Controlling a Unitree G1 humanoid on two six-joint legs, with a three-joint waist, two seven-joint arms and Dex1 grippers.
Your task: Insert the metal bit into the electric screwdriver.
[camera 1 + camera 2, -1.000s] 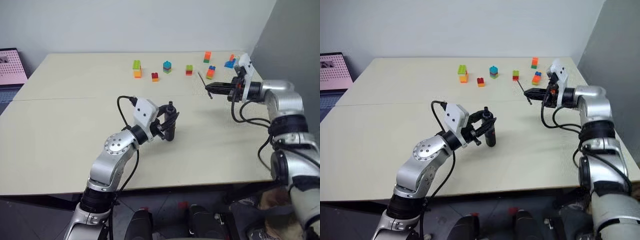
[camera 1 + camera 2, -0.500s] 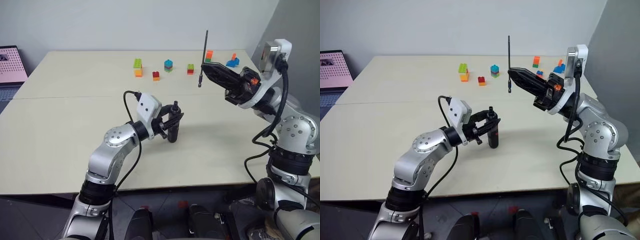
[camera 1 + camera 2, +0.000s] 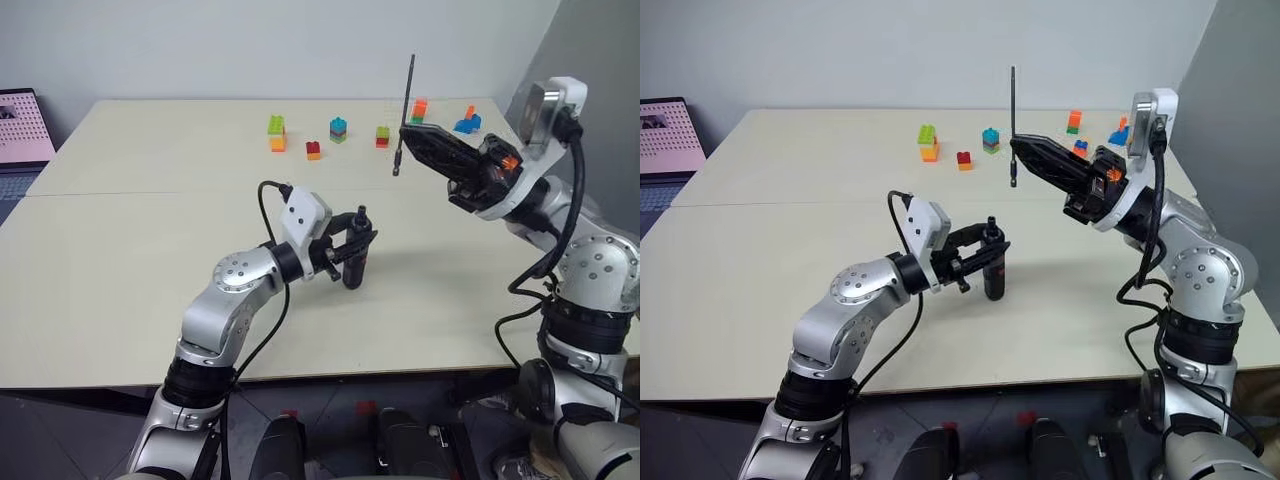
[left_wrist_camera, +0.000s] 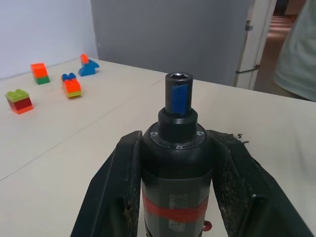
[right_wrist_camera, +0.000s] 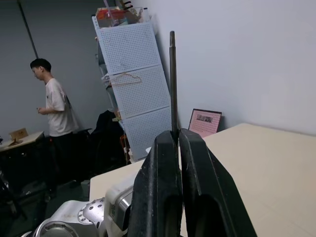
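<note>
**Black tool braced upright, thin bit raised beside it — the two not yet lined up**

Black and pen-shaped, the electric screwdriver [image 3: 354, 262] stands upright near the middle of the desk [image 3: 120, 250], its base held clear of the surface and its open socket facing up. The left claw [image 3: 352, 245] is clamped around its body; in the left wrist view the fingers [image 4: 116, 182] press against both sides just above the red band. Held this way the socket is steady and reachable from above, which is probably the point of the grip.

Further back on the desk, the coloured toy bricks [image 3: 275, 136] lie scattered, well apart from both arms and not part of the job.

To the right, the metal bit [image 3: 405, 115] is pinched between the closed tips of the right claw [image 3: 408, 128] and stands nearly vertical, high above the desk and off to the right of the screwdriver. One end pokes out below the fingertips, so it looks ready to be carried over the socket and lowered in.

Against a second ago, the right arm has swung back and up from low over the far right of the desk, and the bit has gone from slanting to upright. The left claw has edged the screwdriver slightly rightward — little else differs.
</note>
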